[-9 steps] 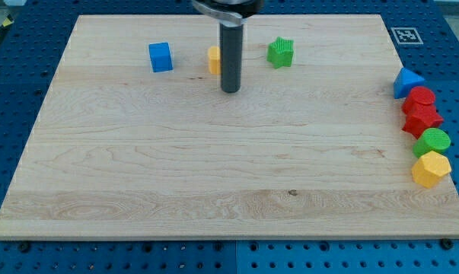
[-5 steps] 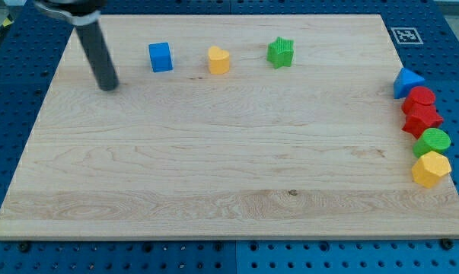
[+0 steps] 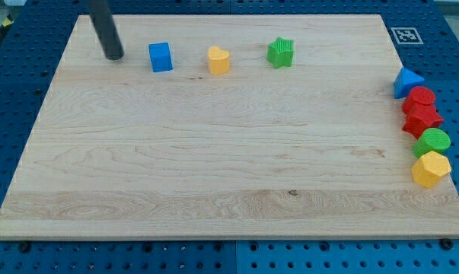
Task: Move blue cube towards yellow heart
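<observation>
Landmark: blue cube (image 3: 160, 57), near the board's (image 3: 214, 167) top edge. Yellow heart (image 3: 218, 59) lies near it on the view's right, well apart; green star (image 3: 280, 52) further right. My tip (image 3: 115, 56) stands just left of the cube, not touching, evidently positioned for a rightward push. The rod grasps nothing.
</observation>
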Robot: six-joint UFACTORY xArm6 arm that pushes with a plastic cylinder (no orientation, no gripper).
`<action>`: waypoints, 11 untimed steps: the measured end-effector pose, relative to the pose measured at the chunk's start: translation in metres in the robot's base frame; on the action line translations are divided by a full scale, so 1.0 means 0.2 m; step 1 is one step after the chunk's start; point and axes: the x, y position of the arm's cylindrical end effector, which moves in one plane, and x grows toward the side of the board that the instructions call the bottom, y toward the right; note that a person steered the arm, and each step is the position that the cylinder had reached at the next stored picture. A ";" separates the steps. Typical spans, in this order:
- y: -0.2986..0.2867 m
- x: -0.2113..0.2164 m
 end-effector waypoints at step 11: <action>0.48 0.38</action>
